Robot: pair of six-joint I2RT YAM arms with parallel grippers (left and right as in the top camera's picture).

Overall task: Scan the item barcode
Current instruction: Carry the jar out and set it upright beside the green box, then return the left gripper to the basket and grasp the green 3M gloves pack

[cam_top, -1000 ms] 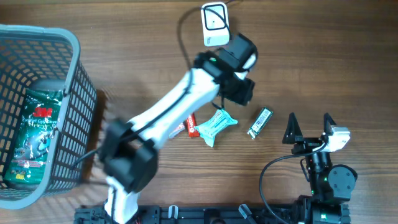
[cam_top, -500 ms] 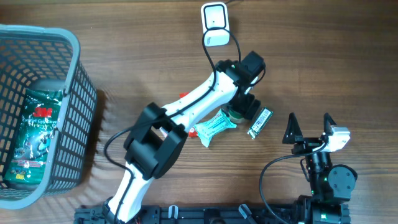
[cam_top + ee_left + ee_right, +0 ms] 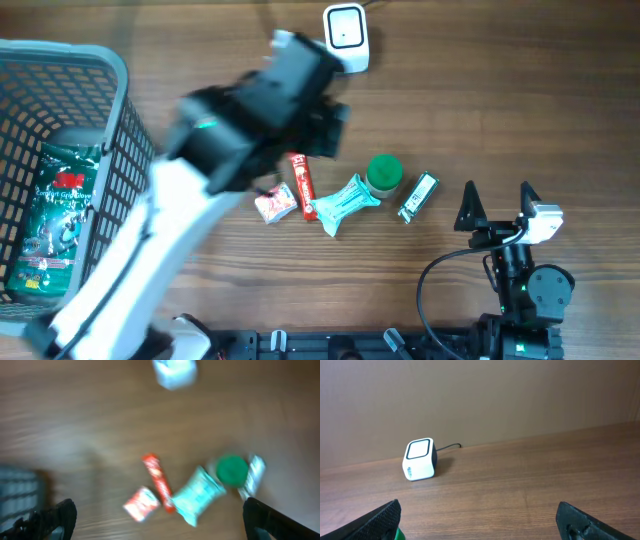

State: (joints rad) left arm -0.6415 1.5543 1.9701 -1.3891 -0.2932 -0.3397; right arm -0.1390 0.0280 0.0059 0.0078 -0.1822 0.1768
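Note:
The white barcode scanner (image 3: 346,35) sits at the far middle of the table, its cable leading away; it also shows in the right wrist view (image 3: 420,459). A round green-topped item (image 3: 384,175) stands on the wood beside a teal packet (image 3: 345,203), with nothing holding it. My left arm is raised and blurred over the table's left-middle. Its gripper (image 3: 159,509) is open and empty, looking down on the item (image 3: 231,469) and the packets. Near the front edge at the right, my right gripper (image 3: 497,187) stands open and empty.
A red stick pack (image 3: 302,186), a small red-and-white packet (image 3: 274,204) and a silver-green stick pack (image 3: 418,196) lie around the green item. A grey mesh basket (image 3: 120,75) at the left holds a green package (image 3: 58,215).
The left gripper came down from near the scanner, opened and left the green-topped item by the teal packet. It has since lifted away up and to the left. The right arm has not moved.

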